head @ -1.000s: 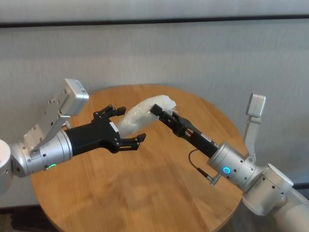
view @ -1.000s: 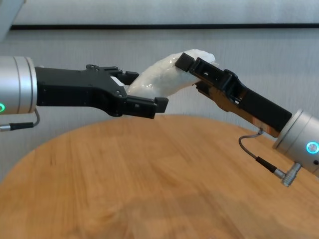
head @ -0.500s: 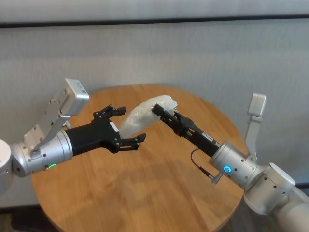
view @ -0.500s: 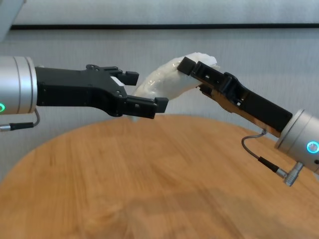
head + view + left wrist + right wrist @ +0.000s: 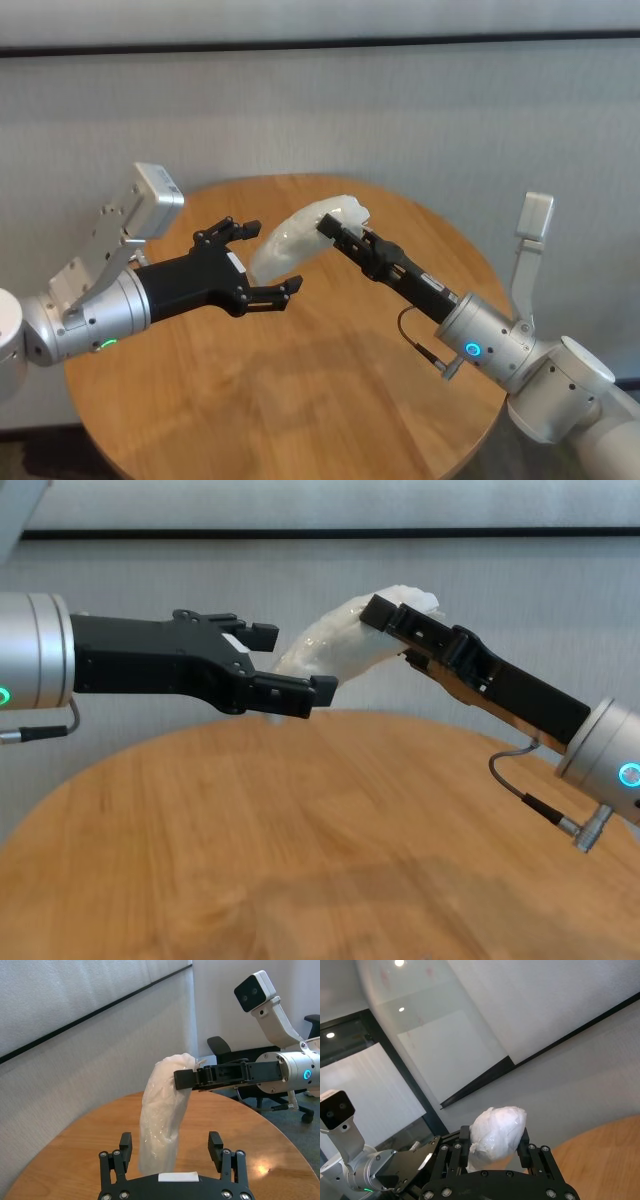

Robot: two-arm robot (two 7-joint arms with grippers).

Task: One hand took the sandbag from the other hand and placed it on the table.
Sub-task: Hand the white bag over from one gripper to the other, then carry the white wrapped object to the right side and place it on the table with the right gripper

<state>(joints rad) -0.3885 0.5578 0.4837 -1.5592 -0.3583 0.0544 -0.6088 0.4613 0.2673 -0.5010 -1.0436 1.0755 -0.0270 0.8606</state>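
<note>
The white glossy sandbag (image 5: 288, 240) hangs in the air above the round wooden table (image 5: 300, 400). My right gripper (image 5: 335, 228) is shut on its upper end, and the wrist view shows the bag (image 5: 497, 1127) clamped between the fingers (image 5: 465, 1136). My left gripper (image 5: 272, 256) is open. Its fingers (image 5: 125, 1141) stand on either side of the bag's lower end (image 5: 160, 1120) without pinching it. The chest view shows the bag (image 5: 335, 640) bridging from the right gripper (image 5: 395, 615) down to the open left gripper (image 5: 295, 660).
A grey wall stands close behind the table's far edge (image 5: 330, 720). A black office chair (image 5: 220, 1045) stands on the floor beyond the table. Bare tabletop (image 5: 300, 860) lies below both grippers.
The right gripper has drawn the sandbag slightly down and to the right, so its lower end sits looser between the left fingers. The left arm has stayed still and open.
</note>
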